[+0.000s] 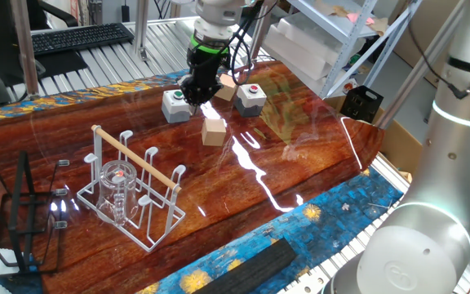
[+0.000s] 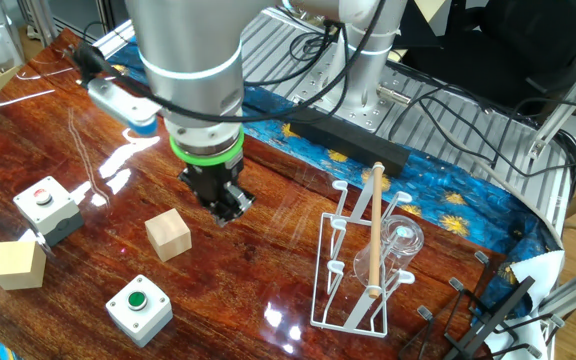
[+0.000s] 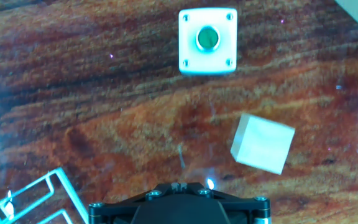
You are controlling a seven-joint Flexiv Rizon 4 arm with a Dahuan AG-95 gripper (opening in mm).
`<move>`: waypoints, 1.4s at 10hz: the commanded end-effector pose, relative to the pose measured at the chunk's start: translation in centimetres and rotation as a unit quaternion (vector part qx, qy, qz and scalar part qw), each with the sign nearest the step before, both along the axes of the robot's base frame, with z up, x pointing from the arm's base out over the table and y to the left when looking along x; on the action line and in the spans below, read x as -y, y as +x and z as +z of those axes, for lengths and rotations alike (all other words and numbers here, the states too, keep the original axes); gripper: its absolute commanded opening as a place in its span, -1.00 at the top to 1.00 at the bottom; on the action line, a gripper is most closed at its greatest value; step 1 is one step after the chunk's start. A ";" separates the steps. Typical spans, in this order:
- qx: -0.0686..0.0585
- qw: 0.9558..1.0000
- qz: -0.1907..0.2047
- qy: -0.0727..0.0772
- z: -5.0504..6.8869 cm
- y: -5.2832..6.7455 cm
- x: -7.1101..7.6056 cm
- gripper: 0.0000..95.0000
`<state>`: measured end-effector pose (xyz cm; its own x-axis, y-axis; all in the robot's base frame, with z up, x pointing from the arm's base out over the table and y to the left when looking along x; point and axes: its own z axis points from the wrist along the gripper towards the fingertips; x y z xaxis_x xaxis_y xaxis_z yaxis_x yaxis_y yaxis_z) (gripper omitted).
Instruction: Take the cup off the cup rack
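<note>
The cup (image 1: 118, 190) is a clear glass mug that sits upside down over a peg of the cup rack (image 1: 148, 221), a white wire rack with a light wooden rod across the top, at the front left of the table. In the other fixed view the cup (image 2: 401, 243) is on the rack (image 2: 336, 270) at the right. Only a corner of the rack (image 3: 39, 190) shows in the hand view; the cup is out of that view. My gripper (image 1: 197, 90) hangs above the table well away from the rack, fingers together and empty. It also shows in the other fixed view (image 2: 228, 204) and the hand view (image 3: 178, 185).
A green button box (image 1: 175, 104), a red button box (image 1: 250, 98) and two wooden cubes (image 1: 214, 131) (image 1: 225, 88) lie around the gripper. A black wire stand (image 1: 15, 220) stands left of the rack. A black bar (image 1: 251, 265) lies on the front edge.
</note>
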<state>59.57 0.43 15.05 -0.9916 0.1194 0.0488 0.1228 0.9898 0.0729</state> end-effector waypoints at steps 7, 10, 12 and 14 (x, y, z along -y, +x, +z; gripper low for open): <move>-0.011 1.000 -0.005 -0.005 1.6 -5.5 -2.0 1.00; -0.005 1.000 -0.004 -0.005 1.4 -6.5 -2.2 1.00; -0.002 1.000 -0.002 -0.006 1.5 -7.8 -2.3 1.00; 0.001 1.000 0.002 -0.006 1.6 -9.5 -2.4 1.00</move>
